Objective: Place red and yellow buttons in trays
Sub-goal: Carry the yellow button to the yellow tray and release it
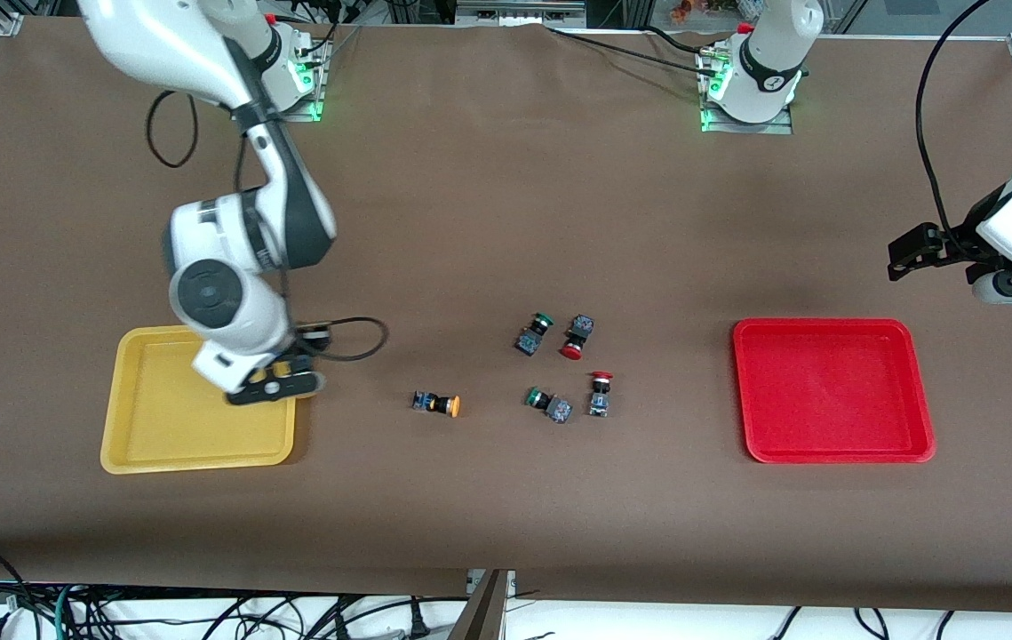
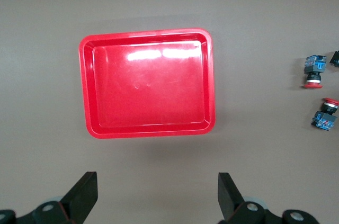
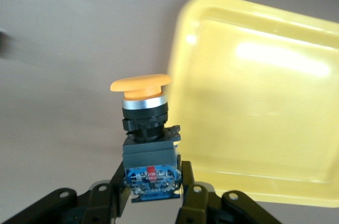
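The step in hand is the delivery of a yellow button: the right tool (image 3: pixel 153 195) is clamped on the blue-grey block of a yellow button (image 3: pixel 144 108), its orange-yellow cap pointing away from the wrist, and it hangs over the edge of the yellow tray (image 1: pixel 150 427) that faces the middle of the worktop (image 1: pixel 506 222). In the right wrist view the button sits just short of the tray's rim, so the next move, as I judge it, is a short carry inward over the tray floor, a descent, and then a release low enough that the round cap does not roll the button out. From the front the tool hides the held button, so how high it hangs is hard to tell. The second yellow button (image 1: pixel 437 404) lies on its side on the worktop, out from the right tool toward the middle. Past it is a loose cluster: two red buttons (image 1: pixel 577 338) (image 1: pixel 600 394), both lying on their sides, and two green-capped buttons (image 1: pixel 533 333) (image 1: pixel 548 403) that are not wanted. The left tool (image 2: pixel 156 197) waits with its fingers spread wide and nothing between them, held up over bare worktop just beside the red tray (image 2: pixel 148 83), which holds nothing yet; both red buttons lie well apart from it, toward the middle.
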Tool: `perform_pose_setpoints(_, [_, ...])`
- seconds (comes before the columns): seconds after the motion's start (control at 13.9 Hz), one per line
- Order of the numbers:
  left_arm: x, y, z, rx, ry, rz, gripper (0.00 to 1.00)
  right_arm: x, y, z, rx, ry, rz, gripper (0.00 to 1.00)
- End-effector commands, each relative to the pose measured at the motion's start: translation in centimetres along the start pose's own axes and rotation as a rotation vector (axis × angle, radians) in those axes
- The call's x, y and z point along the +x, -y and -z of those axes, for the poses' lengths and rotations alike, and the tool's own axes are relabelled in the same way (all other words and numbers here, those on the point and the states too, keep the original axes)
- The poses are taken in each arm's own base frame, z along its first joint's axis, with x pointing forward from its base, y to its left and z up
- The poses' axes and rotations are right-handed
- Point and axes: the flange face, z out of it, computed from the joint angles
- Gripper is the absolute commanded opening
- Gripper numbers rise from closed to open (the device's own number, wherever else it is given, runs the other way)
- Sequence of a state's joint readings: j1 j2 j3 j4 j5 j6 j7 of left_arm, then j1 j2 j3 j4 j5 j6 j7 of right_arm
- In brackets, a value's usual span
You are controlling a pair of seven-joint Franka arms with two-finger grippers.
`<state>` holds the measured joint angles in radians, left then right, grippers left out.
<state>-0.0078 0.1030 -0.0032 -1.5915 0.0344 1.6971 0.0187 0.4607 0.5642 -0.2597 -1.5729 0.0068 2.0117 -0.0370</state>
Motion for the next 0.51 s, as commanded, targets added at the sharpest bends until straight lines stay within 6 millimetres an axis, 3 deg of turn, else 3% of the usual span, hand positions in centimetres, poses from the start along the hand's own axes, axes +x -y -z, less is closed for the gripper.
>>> perform_pose_setpoints(0.0, [1.2, 0.0, 0.4, 0.006, -0.004, -0.001, 1.0, -1.0, -7.5, -2.9, 0.025, 0.021, 0.033, 0.03])
perform_pose_setpoints(0.22, [1.3, -0.2, 0.3, 0.005, -0.004, -0.004, 1.0, -0.8, -12.1, -8.8, 0.112, -0.003, 0.051, 0.03])
perform_pose_setpoints(0.36, [1.3, -0.2, 0.4, 0.003, -0.005, -0.004, 1.0, -0.5, -12.1, -10.8, 0.166, -0.014, 0.037, 0.07])
perform_pose_setpoints(0.43, [1.3, -0.1, 0.4, 0.003, -0.005, -0.002, 1.0, -0.5, -11.9, -11.0, 0.169, -0.013, 0.034, 0.22])
